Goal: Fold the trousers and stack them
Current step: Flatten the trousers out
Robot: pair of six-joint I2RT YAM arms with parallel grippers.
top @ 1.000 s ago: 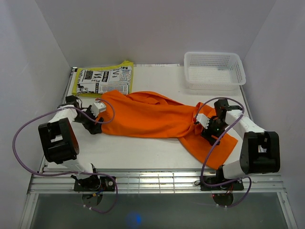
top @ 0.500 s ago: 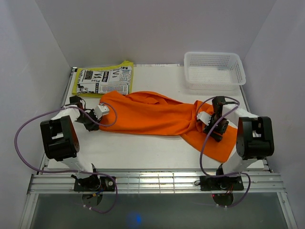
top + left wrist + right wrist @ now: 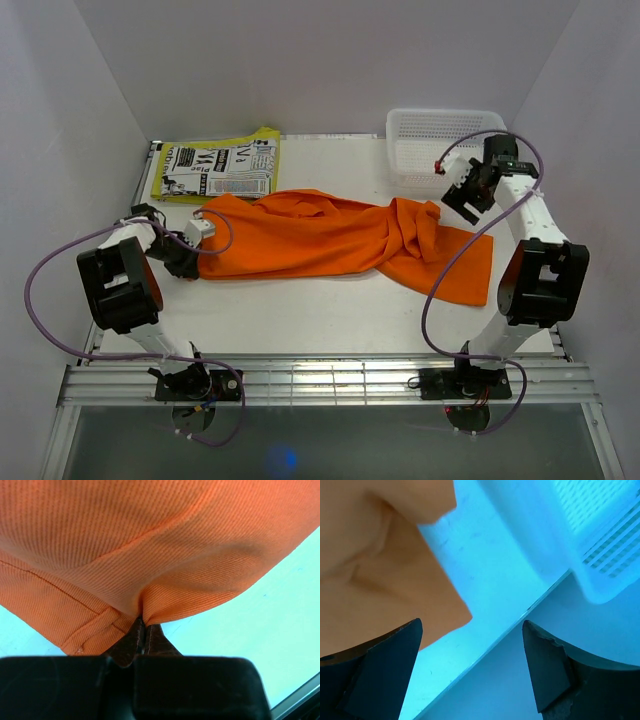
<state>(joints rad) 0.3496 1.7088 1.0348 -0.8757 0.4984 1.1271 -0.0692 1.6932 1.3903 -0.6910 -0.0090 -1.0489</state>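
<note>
The orange trousers (image 3: 320,240) lie spread across the middle of the table, with one leg angling toward the near right. My left gripper (image 3: 197,258) is at their left end. In the left wrist view it (image 3: 144,625) is shut on a pinched fold of the trousers (image 3: 160,540) near a seamed edge. My right gripper (image 3: 460,200) hangs raised beyond the trousers' right end, next to the basket. In the right wrist view it (image 3: 471,624) is open and holds nothing, with a corner of the trousers (image 3: 375,555) below and to its left.
A white mesh basket (image 3: 445,113) stands at the back right and shows close by in the right wrist view (image 3: 600,540). A yellow-edged printed paper (image 3: 218,165) lies at the back left. White walls enclose the table on three sides.
My left gripper has shut on the trousers' left edge. My right gripper has let go of the leg, opened wide and risen back toward the basket. The right part of the cloth has shifted.
</note>
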